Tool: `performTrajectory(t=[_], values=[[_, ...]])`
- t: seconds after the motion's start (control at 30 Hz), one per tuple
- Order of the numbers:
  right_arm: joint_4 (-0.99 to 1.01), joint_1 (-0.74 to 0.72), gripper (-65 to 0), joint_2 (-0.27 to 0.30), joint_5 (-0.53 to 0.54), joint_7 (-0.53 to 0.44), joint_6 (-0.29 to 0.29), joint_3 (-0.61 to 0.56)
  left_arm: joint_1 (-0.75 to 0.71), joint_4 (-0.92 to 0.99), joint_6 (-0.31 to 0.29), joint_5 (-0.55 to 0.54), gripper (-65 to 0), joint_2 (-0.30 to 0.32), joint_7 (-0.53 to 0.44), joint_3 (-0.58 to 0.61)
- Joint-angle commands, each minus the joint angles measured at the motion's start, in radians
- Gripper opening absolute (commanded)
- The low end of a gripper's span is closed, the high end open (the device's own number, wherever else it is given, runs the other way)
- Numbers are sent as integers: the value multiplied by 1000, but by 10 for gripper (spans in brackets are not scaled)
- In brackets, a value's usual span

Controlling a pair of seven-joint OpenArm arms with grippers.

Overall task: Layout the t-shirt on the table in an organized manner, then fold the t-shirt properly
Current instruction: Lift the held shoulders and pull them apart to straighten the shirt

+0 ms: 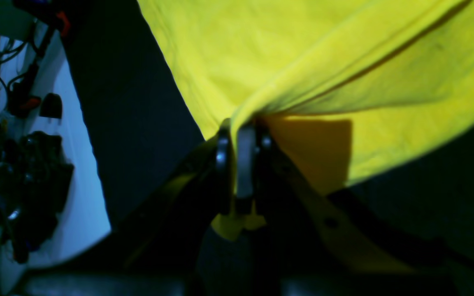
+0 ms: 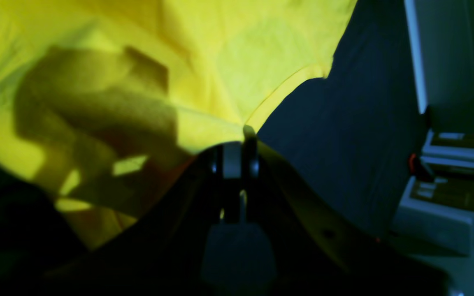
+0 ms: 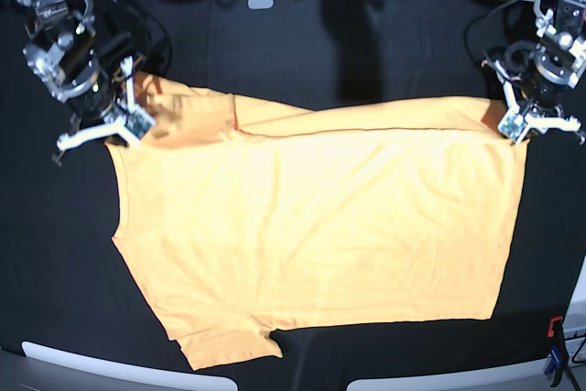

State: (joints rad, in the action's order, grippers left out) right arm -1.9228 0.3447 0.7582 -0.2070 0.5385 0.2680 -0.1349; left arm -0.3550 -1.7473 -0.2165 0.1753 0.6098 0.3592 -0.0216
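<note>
Pinching the t-shirt (image 3: 311, 226) at opposite corners — left gripper (image 1: 241, 127) clamped tight, right gripper (image 2: 245, 133) likewise, cloth on the table (image 3: 302, 52).

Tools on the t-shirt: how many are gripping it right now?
2. The right tool pinches the t-shirt at its far corner on the base view's left; the left tool pinches the far corner on that view's right.

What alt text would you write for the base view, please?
An orange-yellow t-shirt lies spread on a black table. The right gripper and left gripper, both shut, each pinch a far corner of it.
</note>
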Motion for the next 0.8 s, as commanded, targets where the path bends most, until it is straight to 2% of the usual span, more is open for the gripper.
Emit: performTrajectory(t=[0.0, 0.1, 0.37, 0.77], values=[[-6, -25, -650, 14, -2, -24, -15, 10, 13, -12, 13, -2, -650, 16, -23, -10], [18, -64, -650, 15, 11, -49, -14, 7, 30, 0, 13, -9, -650, 5, -40, -10], [34, -146, -650, 15, 77, -60, -9, -64, 125, 133, -9, -9, -650, -83, -47, -10], [193, -371, -650, 14, 77, -60, -6, -272, 234, 240, -13, -12, -650, -83, -82, -10]])
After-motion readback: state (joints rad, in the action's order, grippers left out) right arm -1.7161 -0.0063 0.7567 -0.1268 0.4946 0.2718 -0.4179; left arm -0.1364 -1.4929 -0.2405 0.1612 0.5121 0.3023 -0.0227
